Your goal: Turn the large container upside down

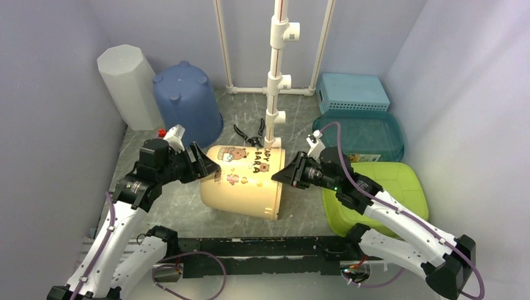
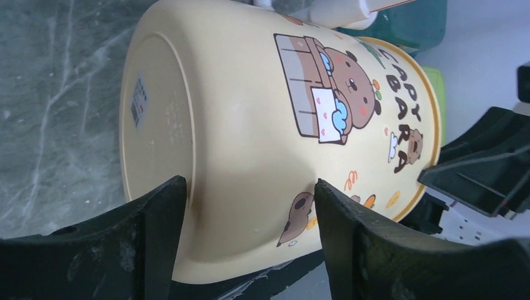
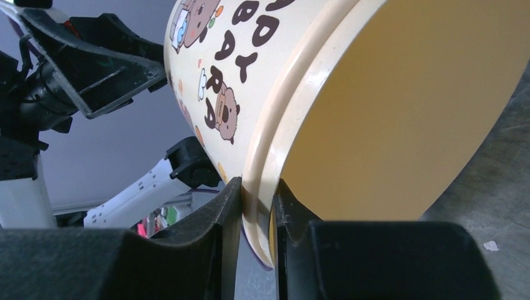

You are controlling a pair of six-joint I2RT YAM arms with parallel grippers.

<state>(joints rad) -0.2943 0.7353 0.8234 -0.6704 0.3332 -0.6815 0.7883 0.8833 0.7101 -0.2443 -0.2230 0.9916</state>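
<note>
**At mid-table, large container (image 1: 244, 187) tipped on its side**

Lies on the grey table (image 1: 178, 209), base toward the left, open mouth toward the right. Clamped at the mouth by the right gripper (image 1: 279, 175), fingers (image 3: 215, 225) pinched tight on either face of the rim, forearm reaching in low from the right. Flanked at the base end by the left gripper (image 1: 209, 167), elbow raised, wrist bent inward, jaws spread wide astride the base corner; contact with the wall unclear.

Container (image 1: 244, 181): cream-yellow, bearing cartoon capybara prints, dark lettering and a barcode sticker on its base. It is lying on its side at mid-table (image 1: 187, 215), base facing left, open mouth facing right.
</note>
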